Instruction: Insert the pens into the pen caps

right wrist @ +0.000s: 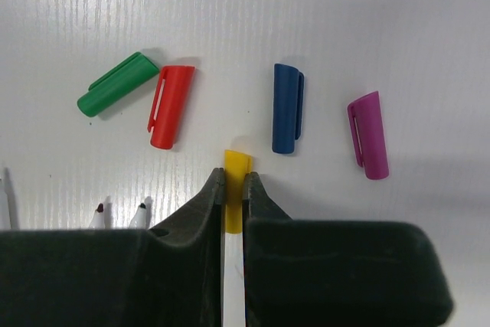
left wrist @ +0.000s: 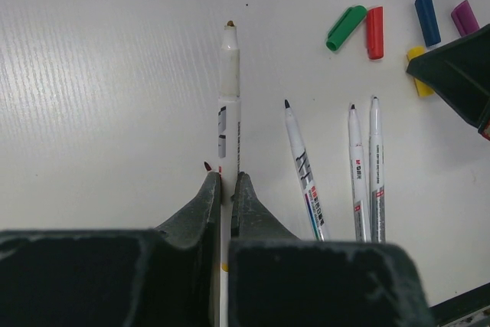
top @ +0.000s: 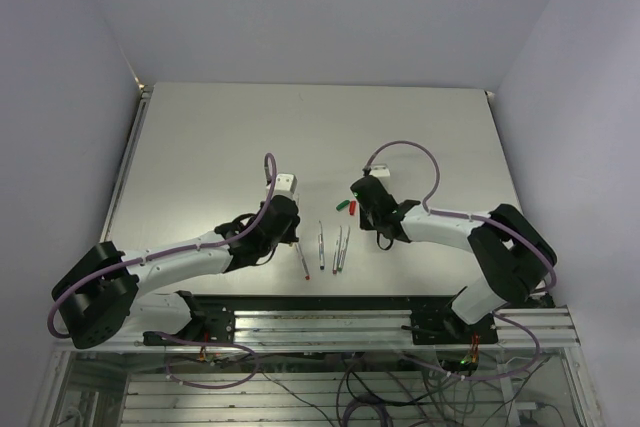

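Note:
My left gripper (left wrist: 226, 178) is shut on a white pen (left wrist: 229, 89) whose brownish tip points away from it. A red pen tip (left wrist: 207, 165) peeks out beside its left finger. Three more pens (left wrist: 305, 170) lie side by side to the right. My right gripper (right wrist: 234, 176) is shut on the yellow cap (right wrist: 236, 162). The green cap (right wrist: 115, 84) and red cap (right wrist: 171, 105) lie at its left. The blue cap (right wrist: 285, 107) and purple cap (right wrist: 369, 133) lie at its right. In the top view the left gripper (top: 292, 239) and right gripper (top: 362, 192) flank the pens (top: 330, 247).
The white table (top: 200, 147) stretches far behind and to both sides. Its near edge with the metal rail (top: 340, 319) lies just below the pens. The right gripper's dark body (left wrist: 455, 74) shows at the right edge of the left wrist view, over the yellow cap.

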